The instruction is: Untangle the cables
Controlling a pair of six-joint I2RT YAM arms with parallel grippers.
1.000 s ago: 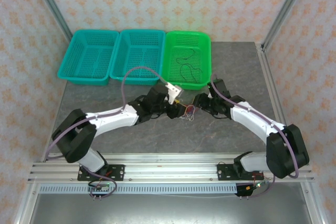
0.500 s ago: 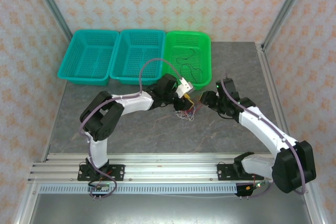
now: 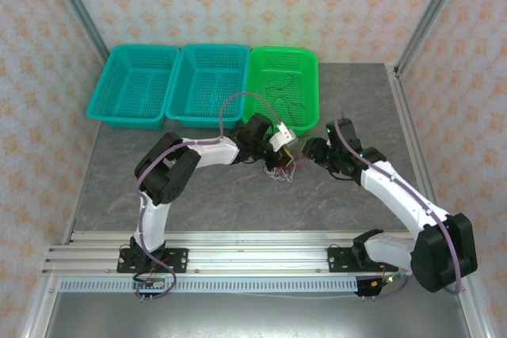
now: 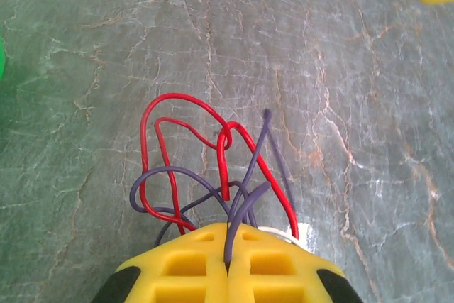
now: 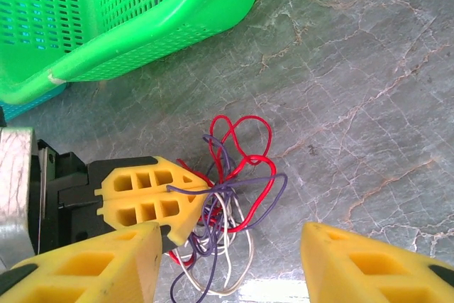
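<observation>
The cables (image 3: pixel 280 169) lie as a small knot of red, purple and white wires on the grey table between my two grippers. My left gripper (image 4: pixel 228 235) is shut on a purple cable, which runs out of the seam between its yellow fingers. Red loops (image 4: pixel 186 148) and more purple strands spread in front of it. In the right wrist view the left gripper (image 5: pixel 204 191) pinches that purple strand at the knot's (image 5: pixel 237 196) left side. My right gripper (image 5: pixel 230 238) hangs open over the knot, one yellow finger (image 5: pixel 92 267) on each side, touching nothing.
A green basket (image 3: pixel 313 89) stands just behind the knot with a thin dark wire lying in it; its rim (image 5: pixel 177 12) is close to the grippers. Two teal baskets (image 3: pixel 127 120) (image 3: pixel 202 120) stand to its left. Metal frame posts rise at the table's back corners.
My left gripper has closed on the purple cable, and its arm has swung further right and forward. The right arm shifted slightly back; its jaws stay open.
</observation>
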